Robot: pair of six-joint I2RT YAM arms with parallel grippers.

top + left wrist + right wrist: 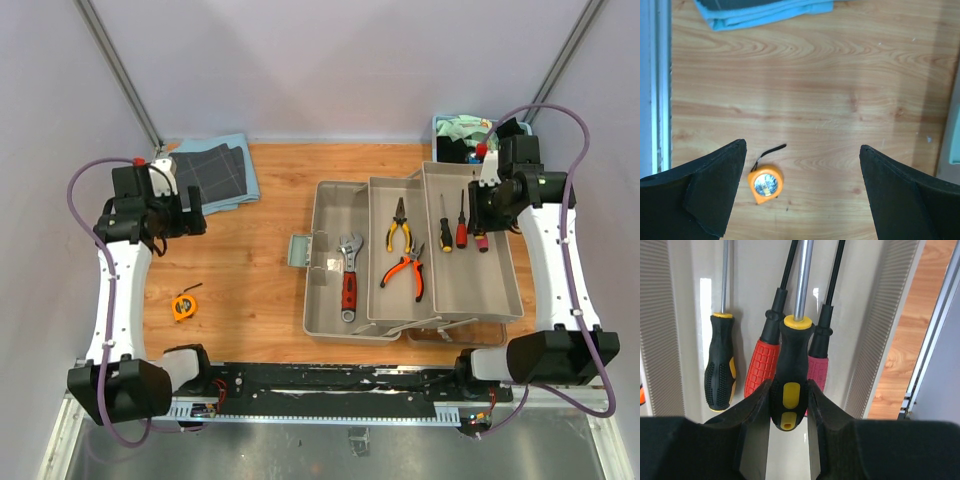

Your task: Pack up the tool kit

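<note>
Your top camera looked down on the whole table (250,250). Your left wrist camera faced down at the tape measure (765,184) both views shared; your right sat close over a screwdriver (790,370).

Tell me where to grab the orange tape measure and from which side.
Take the tape measure by its orange case, pinching across its rim from straight above. It lies flat, face up, on the table; the thin black strap offers little grip.
</note>
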